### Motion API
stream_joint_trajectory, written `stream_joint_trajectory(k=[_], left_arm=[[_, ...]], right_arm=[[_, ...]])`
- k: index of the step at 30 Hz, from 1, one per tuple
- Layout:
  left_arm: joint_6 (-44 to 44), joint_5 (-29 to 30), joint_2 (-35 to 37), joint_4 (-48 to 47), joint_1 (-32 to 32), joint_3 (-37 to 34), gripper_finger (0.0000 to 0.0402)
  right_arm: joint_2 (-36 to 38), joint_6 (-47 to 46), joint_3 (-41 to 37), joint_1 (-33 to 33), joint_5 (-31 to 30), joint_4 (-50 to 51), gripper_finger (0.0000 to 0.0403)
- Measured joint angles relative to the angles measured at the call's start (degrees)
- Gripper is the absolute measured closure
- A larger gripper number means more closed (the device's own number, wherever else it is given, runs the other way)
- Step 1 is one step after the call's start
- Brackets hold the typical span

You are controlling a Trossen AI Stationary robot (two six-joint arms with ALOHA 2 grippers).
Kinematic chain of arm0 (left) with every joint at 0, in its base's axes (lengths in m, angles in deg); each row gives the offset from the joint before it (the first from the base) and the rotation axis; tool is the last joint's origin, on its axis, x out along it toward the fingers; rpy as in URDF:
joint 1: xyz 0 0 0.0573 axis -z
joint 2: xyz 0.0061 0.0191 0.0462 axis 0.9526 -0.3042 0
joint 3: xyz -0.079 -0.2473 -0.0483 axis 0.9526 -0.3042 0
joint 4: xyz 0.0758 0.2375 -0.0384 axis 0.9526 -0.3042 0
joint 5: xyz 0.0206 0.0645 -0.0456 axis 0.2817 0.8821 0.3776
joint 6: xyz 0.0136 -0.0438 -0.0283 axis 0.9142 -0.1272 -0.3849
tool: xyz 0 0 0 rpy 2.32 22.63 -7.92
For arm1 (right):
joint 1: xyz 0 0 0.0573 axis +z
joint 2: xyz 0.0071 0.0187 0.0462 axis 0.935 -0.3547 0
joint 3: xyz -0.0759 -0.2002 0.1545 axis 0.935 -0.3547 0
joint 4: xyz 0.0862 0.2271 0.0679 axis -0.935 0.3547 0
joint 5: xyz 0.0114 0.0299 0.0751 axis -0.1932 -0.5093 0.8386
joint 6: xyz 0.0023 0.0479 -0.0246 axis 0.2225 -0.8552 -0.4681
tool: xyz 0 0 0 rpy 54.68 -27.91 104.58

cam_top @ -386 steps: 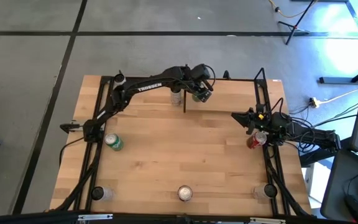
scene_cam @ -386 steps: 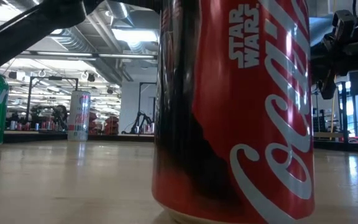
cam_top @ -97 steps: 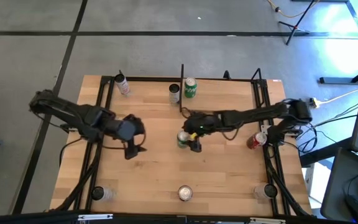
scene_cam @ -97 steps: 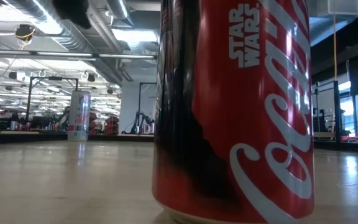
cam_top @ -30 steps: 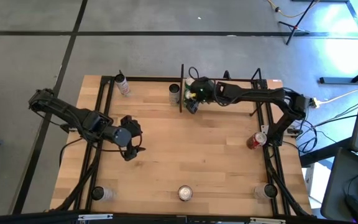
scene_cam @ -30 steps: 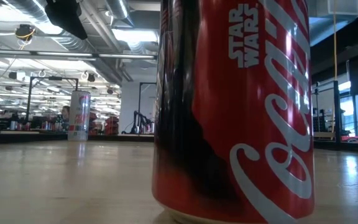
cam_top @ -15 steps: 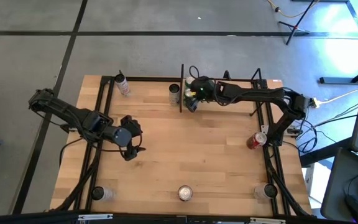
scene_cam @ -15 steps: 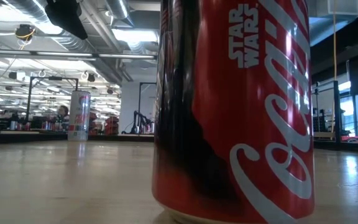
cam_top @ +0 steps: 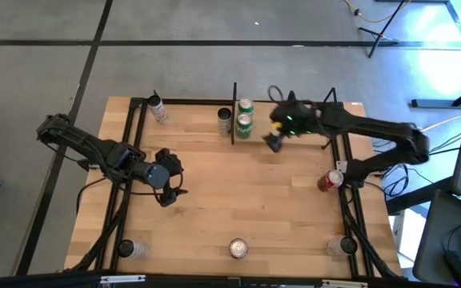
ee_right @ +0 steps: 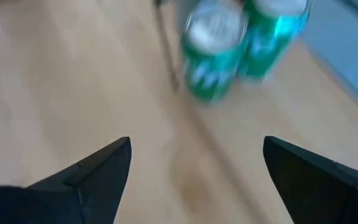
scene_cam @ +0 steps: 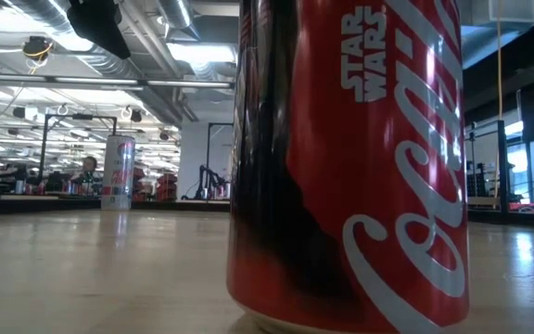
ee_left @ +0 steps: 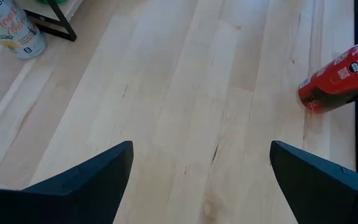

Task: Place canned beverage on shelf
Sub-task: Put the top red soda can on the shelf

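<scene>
Pulling back toward the right of the high view, right gripper [cam_top: 274, 142] has released its green can [cam_top: 244, 125], now standing on the shelf [cam_top: 234, 113] beside another green can [cam_top: 246, 107]. Placement looks done. Left gripper [cam_top: 169, 178] hangs spread and empty over the worktop [cam_top: 238, 192] at centre left.

Grey concrete floor [cam_top: 46, 72] all round table, dark seams crossing it. Blue-white glare [cam_top: 442, 48] at 2 o'clock, black stand legs [cam_top: 378, 36] beside. Low view: exposed ceiling ducts [scene_cam: 170, 19], strip lights [scene_cam: 193, 51], person [scene_cam: 88, 167] seated far back.

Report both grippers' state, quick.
Left gripper: open, holding nothing, over the tabletop.
Right gripper: open, holding nothing, beside the two green cans at the shelf.
</scene>
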Motion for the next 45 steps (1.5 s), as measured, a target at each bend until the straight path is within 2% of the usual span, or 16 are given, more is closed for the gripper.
stream_joint_trajectory(k=[7,17,22,31,45], left_arm=[[0.2,0.1,0.0,0.1,0.0,0.0,0.0037],[1.3,0.1,0.0,0.9,0.0,0.0,0.0037],[1.4,0.1,0.0,1.3,0.0,0.0,0.0037],[1.4,0.1,0.0,2.1,0.0,0.0,0.0037],[1.5,0.2,0.0,2.2,0.0,0.0,0.0037]], right_arm=[[9.2,-13.7,0.0,9.5,-1.0,22.0,0.0052],[10.9,-32.7,0.0,17.7,-1.6,46.1,0.0052],[10.9,-36.3,-1.3,18.3,1.2,45.7,0.0052],[11.5,-35.9,-11.1,18.2,5.5,45.8,0.0052],[11.3,-35.1,-20.6,18.2,10.4,45.0,0.0052]])
